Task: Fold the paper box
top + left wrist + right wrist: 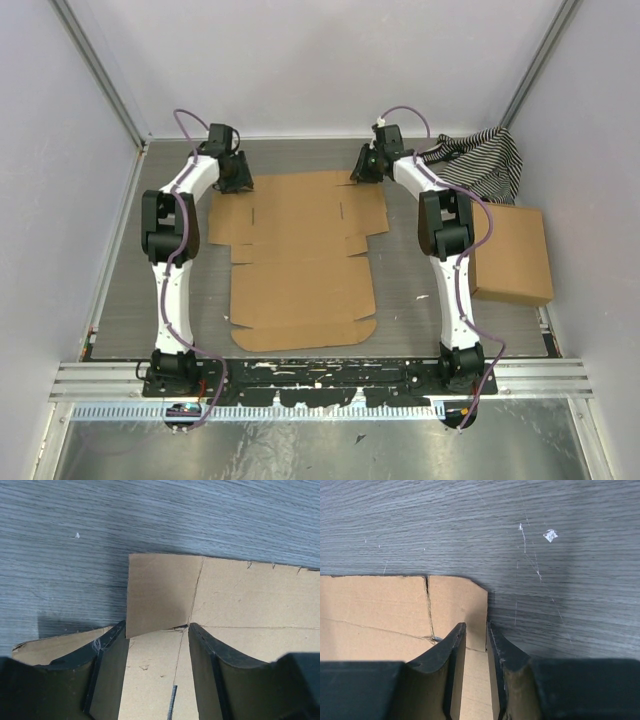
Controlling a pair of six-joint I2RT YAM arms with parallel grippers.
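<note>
Paper box [300, 260]: flat, unfolded sheet at ctr of worktop [400, 300], long axis 12–6 o'clock, rounded tabs at 6 o'clock end.

L hand [233, 172] at the sheet's 11 o'clock corner. Wrist view: L hand [156, 627] has fingers [110, 670] apart, straddling the corner flap; flap edge looks slightly raised over the panel.

R hand [365, 168] at the 1 o'clock corner. Wrist view: R hand [476, 626] has fingers [507, 665] nearly together, narrow gap w/ card showing in it; can't tell if pinching.

Striped cloth [480, 160] at 1–2 o'clock; larger cardboard box [512, 255] at 3 o'clock, apart from sheet.
</note>
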